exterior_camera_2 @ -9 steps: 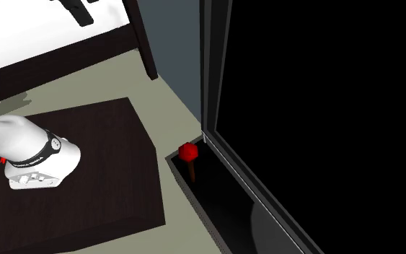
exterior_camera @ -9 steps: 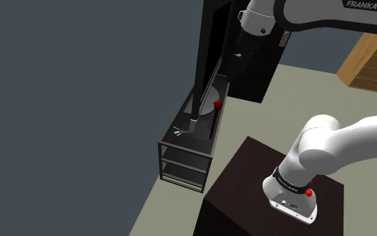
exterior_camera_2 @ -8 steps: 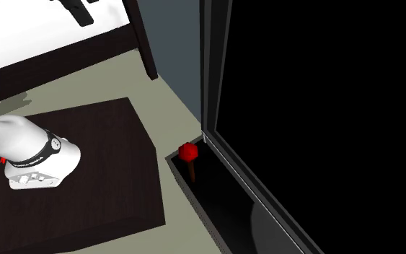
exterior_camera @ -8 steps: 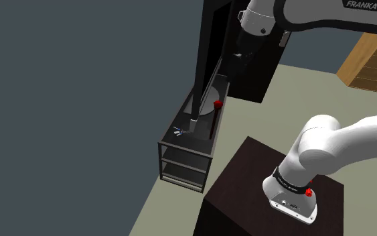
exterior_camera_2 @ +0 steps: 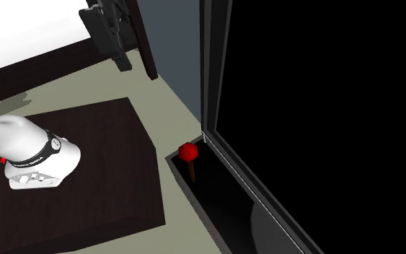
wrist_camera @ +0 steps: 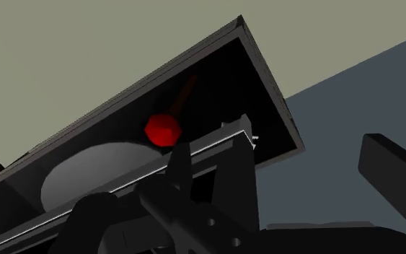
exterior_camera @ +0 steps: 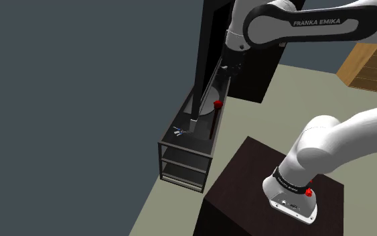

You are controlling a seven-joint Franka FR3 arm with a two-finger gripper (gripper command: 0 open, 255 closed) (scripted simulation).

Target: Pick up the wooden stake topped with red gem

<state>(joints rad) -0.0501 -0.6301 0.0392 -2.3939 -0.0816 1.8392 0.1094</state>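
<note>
The stake has a thin brown shaft and a faceted red gem on its end. It rests on the top of a low dark shelf unit, by the edge nearer the stand. The second exterior view has the gem above a short stretch of shaft. My gripper hangs above and beyond the gem, clear of it. The black hand enters that view's top, well apart from the stake. In the wrist view the gem lies ahead, and one finger stands far off the middle, so the gripper is open and empty.
A tall black panel rises along the unit's far side on a grey round foot. A small white and blue object lies at the unit's near end. The dark stand, a wooden dresser and a white bed surround it.
The arm has swung toward the shoulder view's left, and the hand has come down into the second exterior view's top. The stake has not moved.
</note>
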